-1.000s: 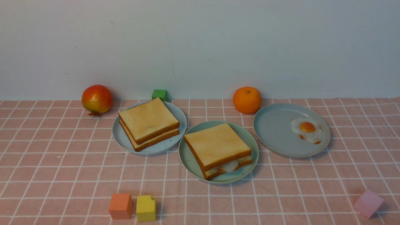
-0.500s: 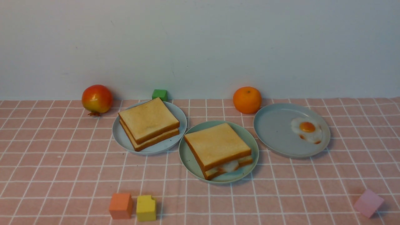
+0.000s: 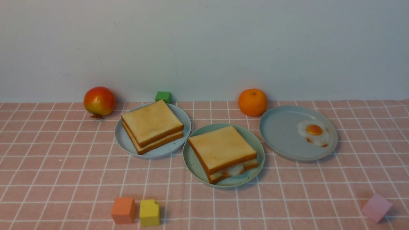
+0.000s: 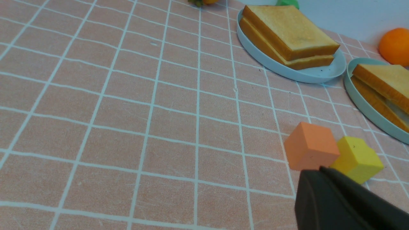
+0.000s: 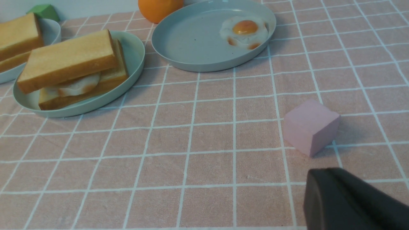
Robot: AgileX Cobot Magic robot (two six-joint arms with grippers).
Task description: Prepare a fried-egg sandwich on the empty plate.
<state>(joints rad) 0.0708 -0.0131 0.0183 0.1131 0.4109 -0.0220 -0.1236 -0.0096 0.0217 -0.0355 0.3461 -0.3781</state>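
The fried-egg sandwich (image 3: pixel 222 152), two golden toast slices with white egg showing at the near edge, lies on the mint-green plate (image 3: pixel 191 166) in the middle of the checked cloth. The right wrist view shows the sandwich (image 5: pixel 68 64) and its plate (image 5: pixel 134 54) too. Neither arm appears in the front view. My left gripper (image 4: pixel 319 171) is shut and holds nothing, just short of an orange cube (image 4: pixel 310 147) and a yellow cube (image 4: pixel 356 159). My right gripper (image 5: pixel 322 172) is shut and holds nothing, near a pink cube (image 5: pixel 310 126).
A pile of two toast slices (image 3: pixel 151 126) sits on a pale plate (image 3: pixel 124 143) to the left. A bare fried egg (image 3: pixel 314 132) lies on a grey-blue plate (image 3: pixel 281 134) to the right. Behind are a red fruit (image 3: pixel 99 101), a green cube (image 3: pixel 163 96) and an orange (image 3: pixel 252 102).
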